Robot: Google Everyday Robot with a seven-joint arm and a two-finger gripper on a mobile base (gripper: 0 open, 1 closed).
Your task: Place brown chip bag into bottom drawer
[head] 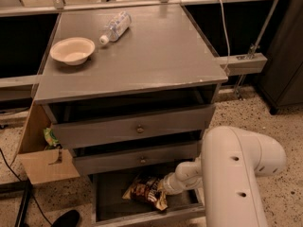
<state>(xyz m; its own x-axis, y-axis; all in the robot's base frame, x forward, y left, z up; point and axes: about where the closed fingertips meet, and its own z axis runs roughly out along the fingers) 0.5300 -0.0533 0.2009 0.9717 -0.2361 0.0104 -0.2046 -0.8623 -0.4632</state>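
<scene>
The brown chip bag, dark foil with pale ends, lies inside the open bottom drawer of the grey cabinet, near the drawer's middle. My gripper reaches in from the right on a white arm and sits right at the bag's right end. The bag and the wrist hide its fingertips.
The two upper round-knobbed drawers stand slightly pulled out above the bottom one. On the cabinet top sit a pale bowl and a lying plastic bottle. A cardboard box with a green packet stands at the left.
</scene>
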